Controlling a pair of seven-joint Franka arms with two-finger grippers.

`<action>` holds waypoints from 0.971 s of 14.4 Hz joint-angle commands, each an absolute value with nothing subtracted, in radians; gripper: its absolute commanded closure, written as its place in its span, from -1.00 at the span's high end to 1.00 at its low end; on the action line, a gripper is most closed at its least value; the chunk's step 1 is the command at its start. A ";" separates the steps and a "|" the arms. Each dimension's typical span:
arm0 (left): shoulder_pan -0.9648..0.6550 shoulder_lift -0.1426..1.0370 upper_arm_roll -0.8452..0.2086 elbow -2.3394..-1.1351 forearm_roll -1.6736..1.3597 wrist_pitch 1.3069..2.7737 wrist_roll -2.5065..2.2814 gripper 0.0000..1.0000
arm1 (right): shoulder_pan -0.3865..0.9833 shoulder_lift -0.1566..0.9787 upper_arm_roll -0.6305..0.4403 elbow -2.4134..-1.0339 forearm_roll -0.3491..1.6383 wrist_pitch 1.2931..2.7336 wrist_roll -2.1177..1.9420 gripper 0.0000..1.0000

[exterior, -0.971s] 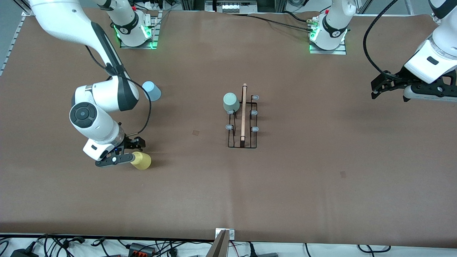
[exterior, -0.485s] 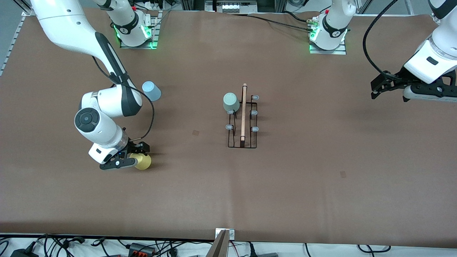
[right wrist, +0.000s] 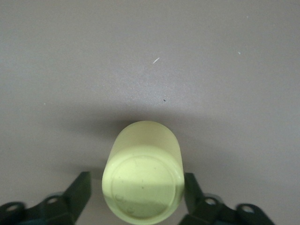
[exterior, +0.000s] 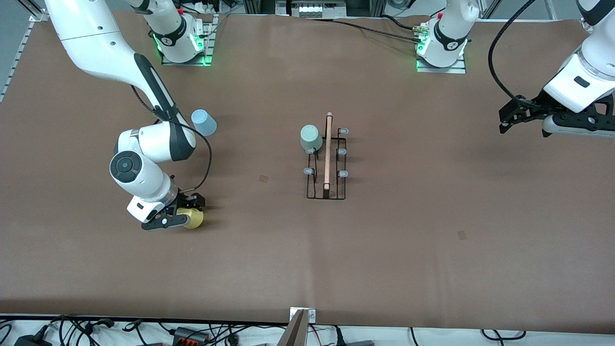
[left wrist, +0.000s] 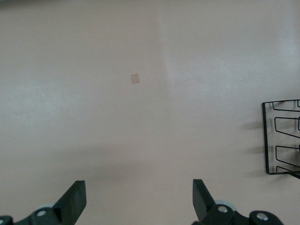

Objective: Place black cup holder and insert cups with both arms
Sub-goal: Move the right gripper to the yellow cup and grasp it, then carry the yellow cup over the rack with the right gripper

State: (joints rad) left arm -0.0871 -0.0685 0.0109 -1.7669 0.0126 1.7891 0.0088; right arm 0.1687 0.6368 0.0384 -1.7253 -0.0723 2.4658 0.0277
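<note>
Wrist view: right claw (right wrist: pixel 138 199) flanks yellow cup (right wrist: pixel 143 180).

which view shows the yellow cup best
The right wrist view: the yellow cup is in the lower middle of it, standing upside down between the right gripper fingers. The front view shows it small and partly covered by that gripper. The left wrist view misses it.

Three cups (exterior: pixel 204 122), one black cup holder (exterior: pixel 326 163), two arms (exterior: pixel 144 163)
</note>
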 commanded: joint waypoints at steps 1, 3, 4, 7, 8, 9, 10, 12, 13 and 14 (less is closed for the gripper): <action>-0.089 -0.058 0.008 -1.740 0.032 1.769 0.023 1.00 | 0.156 0.630 0.043 -1.718 -0.051 2.473 -0.023 -0.58; -0.089 -0.058 0.009 -1.740 0.032 1.769 0.025 1.00 | 0.158 0.620 0.043 -1.715 -0.051 2.471 -0.023 -0.80; -0.089 -0.058 0.008 -1.740 0.032 1.769 0.025 1.00 | 0.160 0.611 0.043 -1.713 -0.051 2.467 -0.025 -0.84; -0.089 -0.058 0.009 -1.740 0.032 1.769 0.025 1.00 | 0.216 0.520 0.043 -1.713 -0.041 2.377 0.036 -0.87; -0.089 -0.058 0.009 -1.740 0.032 1.769 0.025 1.00 | 0.239 0.484 0.043 -1.712 -0.019 2.338 0.101 -0.87; -0.089 -0.058 0.008 -1.740 0.032 1.769 0.025 1.00 | 0.256 0.448 0.043 -1.710 0.000 2.300 0.153 -0.88; -0.089 -0.058 0.008 -1.740 0.032 1.769 0.025 1.00 | 0.284 0.418 0.043 -1.698 0.026 2.249 0.207 -0.88; -0.089 -0.058 0.009 -1.740 0.032 1.769 0.025 1.00 | 0.362 0.391 0.044 -1.657 0.051 2.179 0.375 -0.88; -0.089 -0.058 0.009 -1.740 0.032 1.769 0.025 1.00 | 0.414 0.391 0.046 -1.640 0.043 2.168 0.473 -0.88; -0.089 -0.058 0.008 -1.740 0.032 1.769 0.025 1.00 | 0.454 0.400 0.051 -1.628 0.040 2.171 0.577 -0.88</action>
